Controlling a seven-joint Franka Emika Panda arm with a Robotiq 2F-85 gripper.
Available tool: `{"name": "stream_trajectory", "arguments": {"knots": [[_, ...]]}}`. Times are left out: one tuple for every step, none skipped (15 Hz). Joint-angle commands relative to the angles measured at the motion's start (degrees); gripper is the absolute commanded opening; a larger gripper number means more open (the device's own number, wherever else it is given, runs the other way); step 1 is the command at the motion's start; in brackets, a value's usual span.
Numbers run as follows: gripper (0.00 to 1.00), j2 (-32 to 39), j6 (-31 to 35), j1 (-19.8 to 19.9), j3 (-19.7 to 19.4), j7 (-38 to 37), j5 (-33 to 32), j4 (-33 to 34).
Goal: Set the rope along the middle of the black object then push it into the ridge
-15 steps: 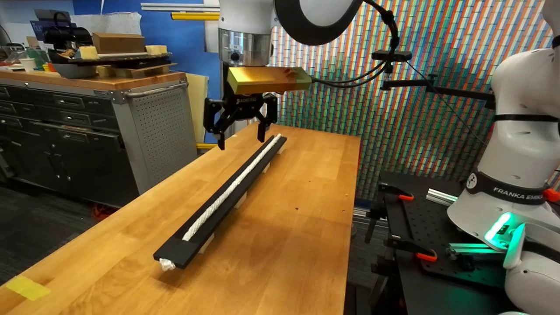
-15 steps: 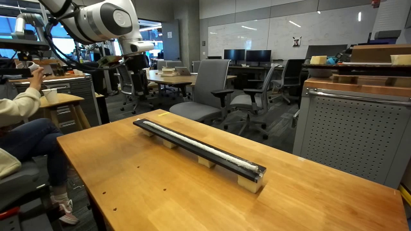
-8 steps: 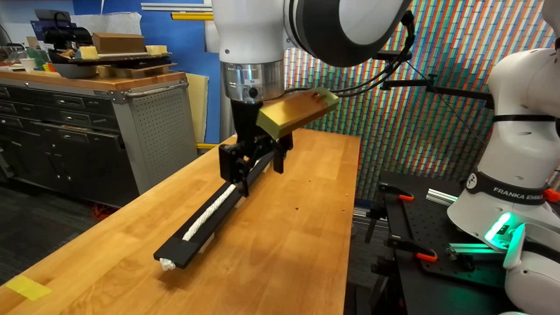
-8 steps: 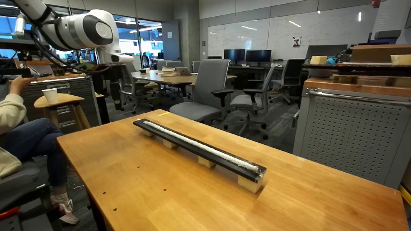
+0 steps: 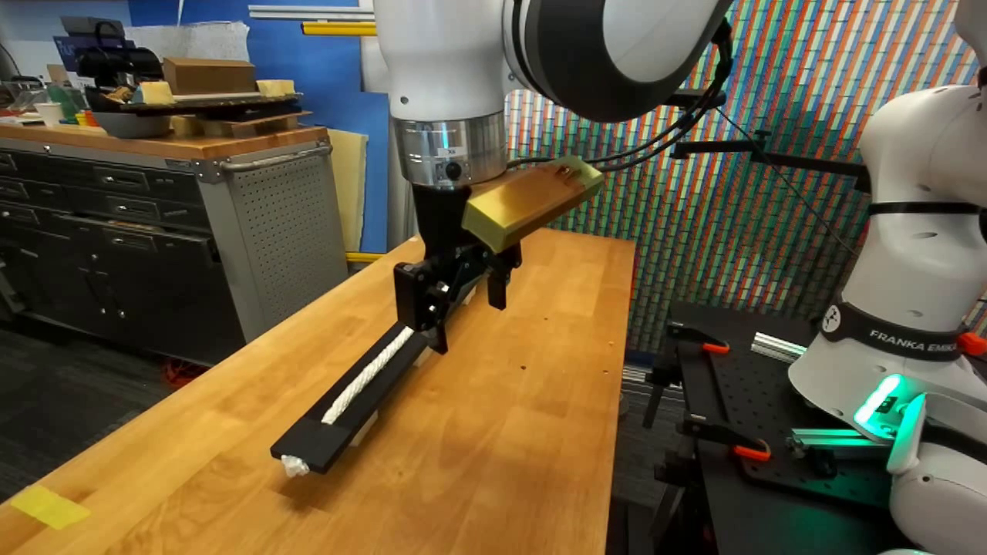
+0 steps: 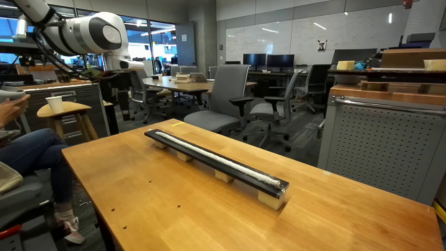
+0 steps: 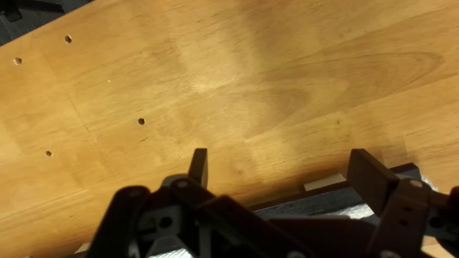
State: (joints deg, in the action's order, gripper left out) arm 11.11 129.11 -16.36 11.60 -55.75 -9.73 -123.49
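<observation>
The white rope [image 5: 370, 375] lies along the middle of the long black bar [image 5: 312, 443]. Rope [image 6: 219, 159] and bar [image 6: 209, 162] also show in the other exterior view. The ridge is covered by the rope; how deep the rope sits I cannot tell. A white tuft [image 5: 294, 465] sticks out at the bar's end. My gripper [image 5: 469, 325] is open, pointing down, and hides the bar's middle from that view. In the wrist view its jaws [image 7: 279, 150] stand wide apart with table and the bar's edge between the tips. The bar [image 7: 312, 202] and rope [image 7: 358, 211] pass behind the fingers.
Pale blocks [image 6: 223, 176] hold the bar above the wooden table [image 5: 524, 432]. A white Franka base [image 5: 902, 331] stands beside the table. A seated person [image 6: 31, 150] is near the table's corner. Chairs [image 6: 226, 94] and a grey cabinet [image 6: 383, 146] stand beyond it.
My gripper has come down and turned, from above the bar's far end toward its middle, then shifted only slightly. The person's hand has lowered. Rope and bar have not moved.
</observation>
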Motion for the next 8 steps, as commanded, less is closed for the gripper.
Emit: {"name": "stream_trajectory", "arguments": {"knots": [[1.00, -0.05, -0.15, -0.47, -0.48, 0.19, 0.19, 0.08], [1.00, -0.05, -0.15, -0.47, -0.49, 0.21, 0.19, 0.08], [1.00, 0.49, 0.92, -0.99, -0.64, -1.69, -1.11, 0.78], [1.00, 1.77, 1.03, -1.69, -0.38, -2.36, -2.08, 2.53], [1.00, 2.85, 0.52, -2.39, -0.24, -2.57, -3.36, 4.00], [1.00, 4.33, 1.64, -3.52, -0.34, -4.56, -5.62, 5.78], [1.00, 5.80, 0.66, -4.33, -0.12, -4.25, -6.49, 7.91], [1.00, 7.56, 0.18, -5.37, -0.10, -4.31, -7.78, 10.25]]}}
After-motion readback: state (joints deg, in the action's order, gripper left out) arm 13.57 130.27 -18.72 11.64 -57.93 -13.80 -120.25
